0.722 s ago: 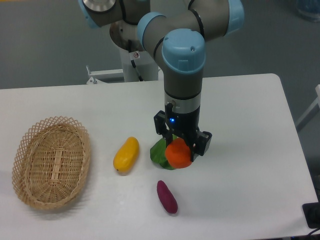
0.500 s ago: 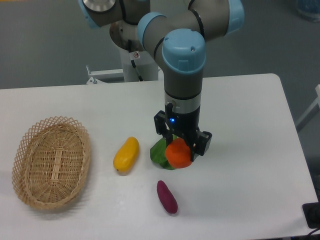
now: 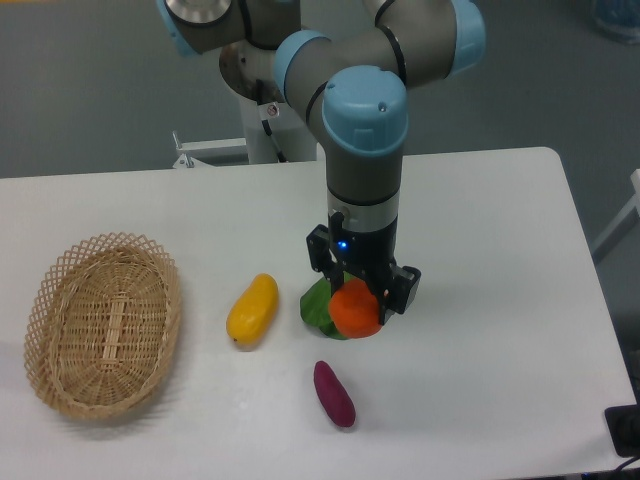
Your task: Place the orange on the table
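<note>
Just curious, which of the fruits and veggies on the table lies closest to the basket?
The yellow fruit. It lies just right of the wicker basket, while the orange, the green leafy item and the purple one sit farther right.

A woven wicker basket (image 3: 102, 325) lies left; a yellow mango-like fruit (image 3: 252, 309), green leafy item (image 3: 318, 306) and purple sweet potato (image 3: 334, 394) lie nearby.

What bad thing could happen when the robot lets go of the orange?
The orange sits between the jaws of the gripper, high above the green leafy thing. Set down there, it might land on the leaf and tip sideways. Being round, it could also roll across the smooth white table, maybe toward the purple vegetable.
</note>
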You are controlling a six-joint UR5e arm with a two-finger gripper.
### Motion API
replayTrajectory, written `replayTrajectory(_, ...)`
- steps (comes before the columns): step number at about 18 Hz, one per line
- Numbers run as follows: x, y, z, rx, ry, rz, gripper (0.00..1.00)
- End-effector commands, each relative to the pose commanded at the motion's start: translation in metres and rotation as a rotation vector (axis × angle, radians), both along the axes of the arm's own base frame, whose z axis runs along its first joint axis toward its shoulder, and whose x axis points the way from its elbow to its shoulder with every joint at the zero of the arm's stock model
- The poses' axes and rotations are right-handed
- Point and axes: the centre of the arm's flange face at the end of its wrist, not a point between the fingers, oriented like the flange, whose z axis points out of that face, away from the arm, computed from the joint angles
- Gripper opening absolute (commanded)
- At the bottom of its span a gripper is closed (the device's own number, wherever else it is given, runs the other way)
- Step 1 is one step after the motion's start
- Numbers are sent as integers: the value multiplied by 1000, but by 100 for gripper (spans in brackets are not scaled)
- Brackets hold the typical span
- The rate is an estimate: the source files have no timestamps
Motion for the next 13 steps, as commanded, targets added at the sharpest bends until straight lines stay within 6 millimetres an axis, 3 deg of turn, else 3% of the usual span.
replayTrajectory(3,0,0,-23,16,24,-10,51)
replayTrajectory(10,-26,13,-95,-65,37,-22,51)
replayTrajectory(13,-34,7,-119,-96,18,-40,51)
